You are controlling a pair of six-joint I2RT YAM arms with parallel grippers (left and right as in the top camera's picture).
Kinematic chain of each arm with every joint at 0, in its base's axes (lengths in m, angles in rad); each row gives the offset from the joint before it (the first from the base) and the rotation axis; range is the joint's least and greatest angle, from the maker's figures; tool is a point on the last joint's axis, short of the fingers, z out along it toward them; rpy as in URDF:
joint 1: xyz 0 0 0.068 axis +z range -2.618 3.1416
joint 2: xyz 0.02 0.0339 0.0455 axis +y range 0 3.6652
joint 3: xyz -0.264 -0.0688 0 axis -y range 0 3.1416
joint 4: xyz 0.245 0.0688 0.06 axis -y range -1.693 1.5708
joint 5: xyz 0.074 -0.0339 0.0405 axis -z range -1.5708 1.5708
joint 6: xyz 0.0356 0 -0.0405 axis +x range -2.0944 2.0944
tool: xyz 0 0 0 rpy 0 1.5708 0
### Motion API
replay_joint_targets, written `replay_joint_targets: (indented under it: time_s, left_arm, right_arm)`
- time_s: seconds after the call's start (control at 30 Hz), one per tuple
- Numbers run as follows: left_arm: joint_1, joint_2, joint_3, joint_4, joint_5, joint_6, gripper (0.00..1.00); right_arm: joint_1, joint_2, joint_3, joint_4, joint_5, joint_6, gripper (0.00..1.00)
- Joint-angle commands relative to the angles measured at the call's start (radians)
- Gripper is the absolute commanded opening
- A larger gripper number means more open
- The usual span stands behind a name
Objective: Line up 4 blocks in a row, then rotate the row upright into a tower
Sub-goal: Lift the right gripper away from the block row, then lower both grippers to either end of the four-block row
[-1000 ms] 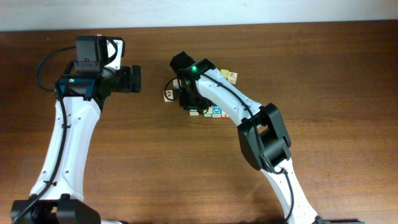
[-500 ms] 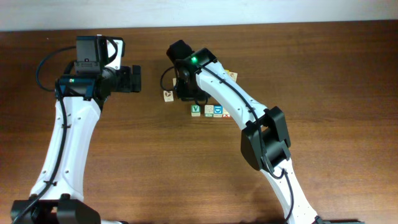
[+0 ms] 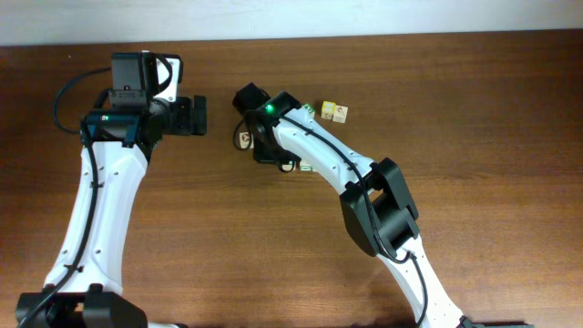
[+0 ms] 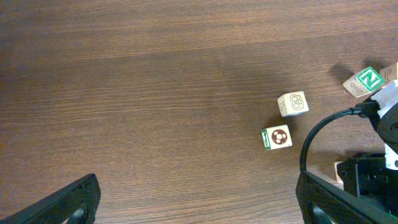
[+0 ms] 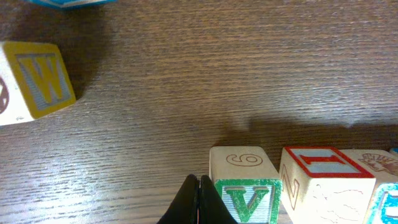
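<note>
In the right wrist view my right gripper (image 5: 199, 200) is shut with nothing in it, its tips low on the table against the left side of the green V block (image 5: 247, 200). That block starts a row: a red-framed block (image 5: 323, 177) follows, then a blue-edged block (image 5: 388, 208) cut off by the frame. From overhead the right arm covers most of the row (image 3: 308, 167). A green N block (image 4: 367, 81) lies apart at the back. My left gripper (image 4: 198, 190) hangs open above bare wood, far left of the blocks (image 3: 199, 116).
A yellow W cube (image 5: 38, 79) sits left of the right gripper. The cube with a brown round mark (image 4: 277, 137) (image 3: 243, 138) and a cube marked 8 lie near the right arm (image 4: 379, 162). Two cubes (image 3: 332, 112) rest behind the row.
The right gripper has closed fully. The right arm swung left and now covers the row, which showed half a second ago. The left arm has not moved.
</note>
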State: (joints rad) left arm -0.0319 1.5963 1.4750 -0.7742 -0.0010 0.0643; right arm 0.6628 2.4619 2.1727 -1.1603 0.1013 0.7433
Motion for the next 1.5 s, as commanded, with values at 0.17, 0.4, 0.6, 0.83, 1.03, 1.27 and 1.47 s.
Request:
replay_joint_targets:
  time_s: [0.17,0.4,0.6,0.83,1.03,1.27,1.47]
  left_arm:
    - [0.001,0.003,0.022,0.002,-0.003,0.013,0.99]
    - [0.001,0.003,0.022,0.001,-0.003,0.013,0.99]
    - [0.001,0.003,0.022,0.002,-0.003,0.013,0.99]
    - [0.001,0.003,0.022,-0.002,0.171,0.012,0.99]
    - [0.001,0.005,0.021,-0.021,0.301,0.011,0.99]
    - [-0.218,0.247,-0.004,0.064,0.282,-0.261,0.07]
    - [-0.293,0.393,-0.004,0.09,0.319,-0.321,0.0]
  right_arm:
    - [-0.024,-0.015,-0.01,-0.044,0.057,0.058,0.04]
    - [-0.059,-0.179,0.128,-0.144,-0.014,-0.06,0.19]
    - [-0.363,-0.494,0.128,-0.351,-0.268,-0.397,0.36]
    - [-0.531,-0.498,-0.115,-0.325,-0.382,-0.521,0.29]
    - [-0.647,-0.504,-0.451,-0.128,-0.539,-0.637,0.27]
    - [-0.67,-0.578,-0.523,0.035,-0.561,-0.676,0.41]
    - [-0.654,-0.557,-0.748,0.296,-0.636,-0.649,0.13]
